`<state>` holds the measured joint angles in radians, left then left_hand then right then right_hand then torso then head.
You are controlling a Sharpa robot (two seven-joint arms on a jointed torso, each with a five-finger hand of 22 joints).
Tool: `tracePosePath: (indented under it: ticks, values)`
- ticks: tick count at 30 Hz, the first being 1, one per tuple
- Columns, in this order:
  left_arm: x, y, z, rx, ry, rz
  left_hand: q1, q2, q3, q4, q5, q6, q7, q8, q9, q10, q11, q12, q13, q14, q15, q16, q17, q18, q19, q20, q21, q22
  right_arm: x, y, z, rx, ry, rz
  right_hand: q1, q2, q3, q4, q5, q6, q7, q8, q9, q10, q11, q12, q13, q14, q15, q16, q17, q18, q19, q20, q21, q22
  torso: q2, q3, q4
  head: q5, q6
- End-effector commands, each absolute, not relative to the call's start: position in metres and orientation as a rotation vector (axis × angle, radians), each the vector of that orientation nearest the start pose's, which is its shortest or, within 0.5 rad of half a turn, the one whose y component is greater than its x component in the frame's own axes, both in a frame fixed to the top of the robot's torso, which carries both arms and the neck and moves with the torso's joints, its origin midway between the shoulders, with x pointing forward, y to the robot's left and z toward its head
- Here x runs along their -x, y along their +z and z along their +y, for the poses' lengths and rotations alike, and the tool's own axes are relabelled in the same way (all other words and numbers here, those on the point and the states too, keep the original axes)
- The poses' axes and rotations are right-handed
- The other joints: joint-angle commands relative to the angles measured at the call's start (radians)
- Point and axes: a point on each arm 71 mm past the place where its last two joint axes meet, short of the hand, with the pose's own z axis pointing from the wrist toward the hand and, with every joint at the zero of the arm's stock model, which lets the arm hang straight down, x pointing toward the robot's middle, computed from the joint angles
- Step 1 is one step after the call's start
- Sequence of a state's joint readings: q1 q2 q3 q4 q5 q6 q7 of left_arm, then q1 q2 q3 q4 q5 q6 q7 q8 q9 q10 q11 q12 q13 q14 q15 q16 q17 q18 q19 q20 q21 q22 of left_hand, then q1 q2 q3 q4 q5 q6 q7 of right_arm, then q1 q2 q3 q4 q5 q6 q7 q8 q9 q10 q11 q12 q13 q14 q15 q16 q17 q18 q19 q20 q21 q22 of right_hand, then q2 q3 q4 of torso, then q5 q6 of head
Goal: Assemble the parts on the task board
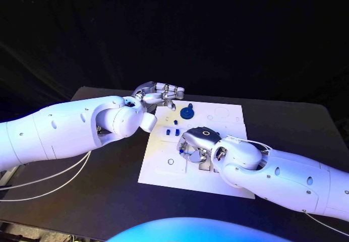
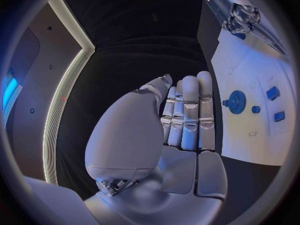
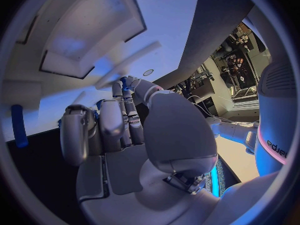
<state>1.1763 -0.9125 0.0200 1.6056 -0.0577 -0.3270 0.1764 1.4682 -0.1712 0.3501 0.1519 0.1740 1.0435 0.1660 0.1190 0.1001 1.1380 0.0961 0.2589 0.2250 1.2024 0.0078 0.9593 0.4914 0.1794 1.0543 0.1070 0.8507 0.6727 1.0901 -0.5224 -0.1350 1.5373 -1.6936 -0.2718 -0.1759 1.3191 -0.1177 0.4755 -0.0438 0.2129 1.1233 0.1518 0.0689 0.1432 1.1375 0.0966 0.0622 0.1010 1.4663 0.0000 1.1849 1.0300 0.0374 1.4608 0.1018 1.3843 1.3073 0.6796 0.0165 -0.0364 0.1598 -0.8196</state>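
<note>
The white task board [image 1: 164,169] lies in the middle of the black table. A blue gear [image 1: 187,113] sits near its far edge, and the left wrist view shows this gear [image 2: 236,102] too. Small blue parts [image 1: 172,132] lie just in front of it. My left hand [image 1: 160,93] hovers over the board's far left corner with its fingers [image 2: 189,110] straight and nothing in it. My right hand [image 1: 196,144] hovers over the middle of the board, fingers curled around a small blue part [image 1: 182,149] at their tips.
Another blue peg [image 3: 19,125] lies on the board beside my right hand [image 3: 125,130]. The black table [image 1: 291,121] stretches free to the right of the board and along its near side. Both forearms cross above the board's side edges.
</note>
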Motion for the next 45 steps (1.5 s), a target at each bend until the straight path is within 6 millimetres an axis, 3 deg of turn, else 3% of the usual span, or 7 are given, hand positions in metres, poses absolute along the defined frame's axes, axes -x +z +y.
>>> tracePosePath:
  ticks: [1, 8, 15, 19, 28, 39, 45]
  values:
    - [-0.476, -0.174, 0.217, 1.183, -1.460, 1.586, -0.003, -0.003, -0.007, 0.000, -0.001, -0.005, 0.004, 0.000, -0.002, -0.008, -0.003, 0.000, 0.001, 0.000, 0.009, -0.004, -0.002, 0.005, 0.004, 0.001, -0.007, -0.002, -0.411, -0.254, -0.036, 0.549, 0.819, 1.720, -0.002, -0.014, -0.008, 0.001, 0.001, -0.009, 0.003, -0.003, -0.002, -0.015, 0.000, 0.005, -0.003, 0.007, 0.009, -0.005, -0.003, 0.012, -0.003, 0.008, -0.008, 0.160, 0.000, 0.0009, 0.0011, -0.001, 0.000]
    - [-0.476, -0.174, 0.218, 1.185, -1.455, 1.584, -0.003, -0.003, -0.007, 0.000, -0.001, -0.005, 0.004, 0.000, -0.002, -0.008, -0.003, 0.000, 0.001, 0.000, 0.009, -0.004, -0.002, 0.005, 0.004, 0.001, -0.007, -0.002, -0.409, -0.249, -0.046, 0.524, 0.821, 1.689, -0.009, -0.030, -0.022, 0.002, 0.002, -0.041, 0.007, -0.008, -0.011, -0.048, 0.005, 0.007, -0.010, 0.002, 0.014, -0.018, -0.024, 0.020, -0.023, 0.014, -0.044, 0.141, 0.000, 0.0016, -0.0006, -0.001, 0.004]
    - [-0.477, -0.174, 0.221, 1.186, -1.451, 1.582, -0.002, -0.003, -0.007, 0.000, -0.001, -0.006, 0.005, -0.001, -0.002, -0.009, -0.002, 0.000, 0.001, -0.001, 0.009, -0.004, -0.002, 0.005, 0.004, 0.001, -0.007, -0.002, -0.410, -0.229, -0.069, 0.481, 0.812, 1.638, -0.009, -0.037, -0.033, 0.003, 0.002, -0.062, 0.002, -0.007, -0.017, -0.066, 0.006, 0.014, -0.013, -0.005, 0.014, -0.035, -0.048, 0.025, -0.034, 0.016, -0.067, 0.130, 0.000, 0.0015, -0.0024, -0.011, 0.013]
    - [-0.477, -0.174, 0.222, 1.187, -1.450, 1.581, -0.002, -0.003, -0.007, 0.000, -0.001, -0.006, 0.005, -0.001, -0.002, -0.009, -0.002, 0.000, 0.001, -0.001, 0.009, -0.004, -0.002, 0.005, 0.004, 0.001, -0.007, -0.002, -0.420, -0.214, -0.089, 0.456, 0.766, 1.639, -0.014, -0.043, -0.042, 0.006, 0.002, -0.067, -0.003, -0.006, -0.019, -0.069, 0.003, 0.021, -0.013, -0.004, 0.013, -0.032, -0.045, 0.024, -0.031, 0.015, -0.063, 0.132, 0.000, 0.0008, -0.0026, -0.024, 0.021]
    - [-0.476, -0.174, 0.223, 1.184, -1.456, 1.583, -0.002, -0.003, -0.007, 0.000, -0.001, -0.007, 0.005, -0.001, -0.002, -0.010, -0.002, 0.000, 0.001, -0.001, 0.009, -0.004, -0.002, 0.005, 0.004, 0.001, -0.007, -0.002, -0.450, -0.198, -0.139, 0.442, 0.594, 1.685, -0.018, -0.060, -0.148, 0.024, 0.042, -0.111, -0.039, -0.004, -0.032, -0.123, 0.007, 0.054, -0.014, -0.001, 0.016, -0.023, -0.043, 0.026, -0.034, 0.017, -0.081, 0.125, 0.000, 0.0004, -0.0023, -0.058, 0.041]
    - [-0.476, -0.174, 0.223, 1.185, -1.454, 1.584, -0.001, -0.002, -0.007, 0.000, -0.001, -0.007, 0.005, -0.001, -0.003, -0.010, -0.002, 0.000, 0.001, -0.001, 0.009, -0.004, -0.002, 0.005, 0.004, 0.001, -0.008, -0.002, -0.460, -0.205, -0.149, 0.461, 0.546, 1.730, -0.001, -0.045, -0.201, 0.035, 0.060, -0.108, -0.047, 0.000, -0.034, -0.133, 0.005, 0.090, -0.008, 0.000, 0.014, -0.018, -0.046, 0.025, -0.028, 0.016, -0.079, 0.128, 0.002, 0.0013, 0.0022, -0.070, 0.044]
    - [-0.476, -0.174, 0.225, 1.188, -1.447, 1.580, 0.000, -0.001, -0.006, -0.001, 0.000, -0.007, 0.005, -0.001, -0.003, -0.011, -0.002, 0.000, 0.001, -0.001, 0.009, -0.004, -0.002, 0.005, 0.004, 0.001, -0.008, -0.003, -0.458, -0.210, -0.147, 0.465, 0.559, 1.748, 0.008, -0.036, -0.215, 0.039, 0.063, -0.094, -0.040, 0.003, -0.032, -0.123, 0.000, 0.113, -0.004, 0.001, 0.010, -0.013, -0.042, 0.023, -0.022, 0.013, -0.072, 0.132, 0.001, 0.0008, -0.0008, -0.067, 0.043]
